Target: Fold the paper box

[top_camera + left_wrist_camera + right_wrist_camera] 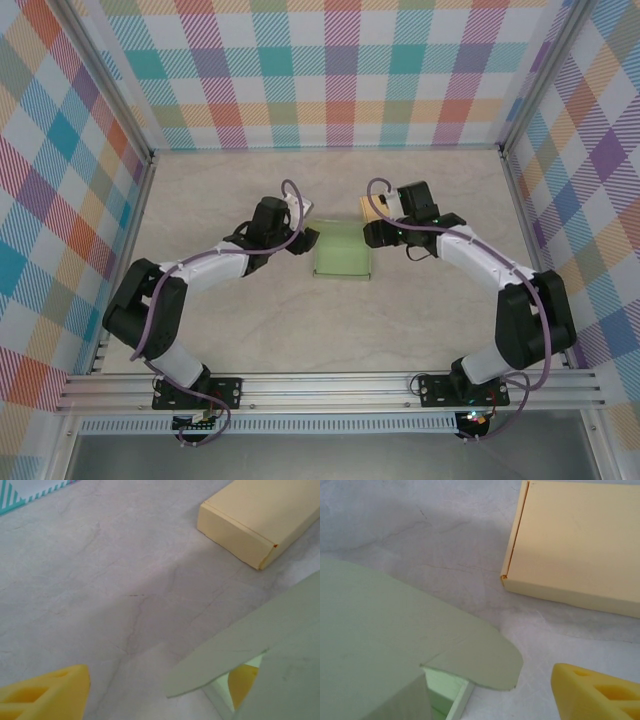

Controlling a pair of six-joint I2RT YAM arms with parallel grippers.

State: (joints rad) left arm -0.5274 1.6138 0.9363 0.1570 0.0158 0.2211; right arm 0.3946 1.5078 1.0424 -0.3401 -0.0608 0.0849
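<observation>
Flaps on your seemingly light, crease-prone green paper box are inviting edge pinches, left gripper gaping wide, right gripper about as wide.

I count two paper boxes on the one counter: one pale green box and one pale yellow box. There are two arms, a left arm and a right arm, each with one hand: the left hand and the right hand. My left wrist camera gives me two yellow fingers; the right wrist camera gives me one finger, the second possibly behind the green box.
</observation>
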